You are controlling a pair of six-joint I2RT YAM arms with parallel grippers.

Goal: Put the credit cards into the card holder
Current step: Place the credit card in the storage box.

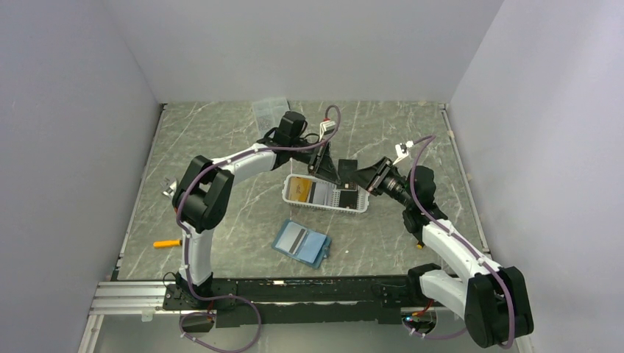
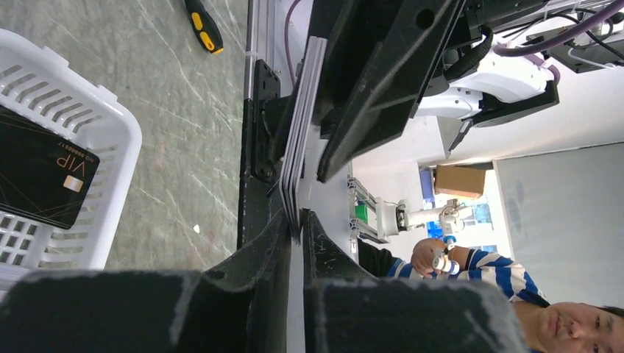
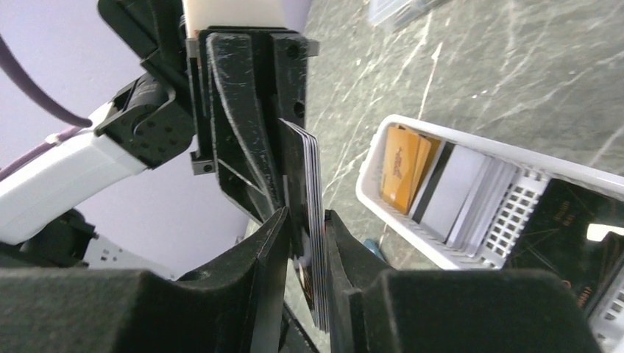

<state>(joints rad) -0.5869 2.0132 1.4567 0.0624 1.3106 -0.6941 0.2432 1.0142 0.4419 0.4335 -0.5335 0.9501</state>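
Above the basket (image 1: 362, 208), credit cards (image 3: 313, 169) were pinched by the left gripper (image 2: 296, 220) and narrowly flanked, grip unclear, by the right gripper (image 3: 305, 220); a handover was judged underway, then carriage to the card holder (image 1: 302, 243) beside the basket.

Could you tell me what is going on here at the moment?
Both arms meet in the air by the white basket. The left gripper is clamped on a thin stack of cards, and the right gripper has its fingers either side of the same stack; whether they grip it is unclear. A yellow-gold card, grey cards and a black card lie in the basket. The card holder lies open on the table, nearer the arms' bases.
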